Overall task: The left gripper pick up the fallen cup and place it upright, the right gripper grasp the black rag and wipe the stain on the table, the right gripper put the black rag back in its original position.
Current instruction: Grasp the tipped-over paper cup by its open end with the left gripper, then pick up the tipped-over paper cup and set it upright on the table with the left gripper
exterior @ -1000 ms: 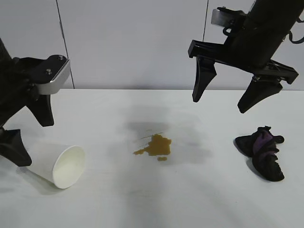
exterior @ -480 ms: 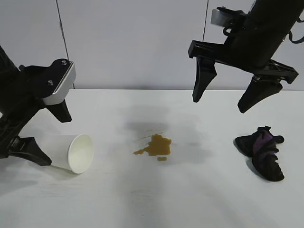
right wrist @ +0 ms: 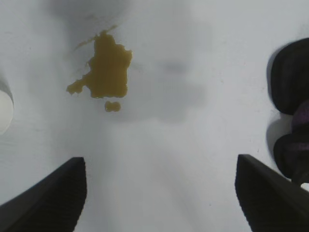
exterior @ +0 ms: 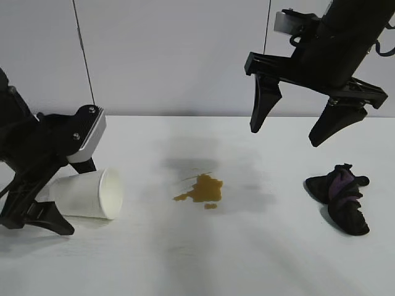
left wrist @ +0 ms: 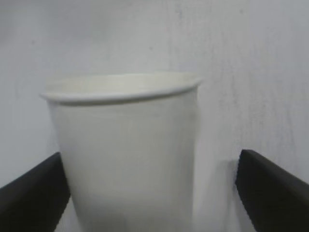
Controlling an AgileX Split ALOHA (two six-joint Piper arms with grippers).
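**Left claw drops around the fallen cup**

The black two-fingered left gripper (exterior: 62, 192) has swung lower and toward the table's (exterior: 197, 265) middle, and its pointed fingers now straddle the plain white paper cup (exterior: 89, 194). The cup has rolled, its open rim turning from facing the camera to facing the yellow-brown stain (exterior: 200, 190)

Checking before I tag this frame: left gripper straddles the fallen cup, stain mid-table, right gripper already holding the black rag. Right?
Not quite. The right gripper hangs open and empty above the table; the black rag lies on the tabletop below it, as the exterior view shows. The rest holds: the left gripper straddles the fallen cup, with the stain mid-table.
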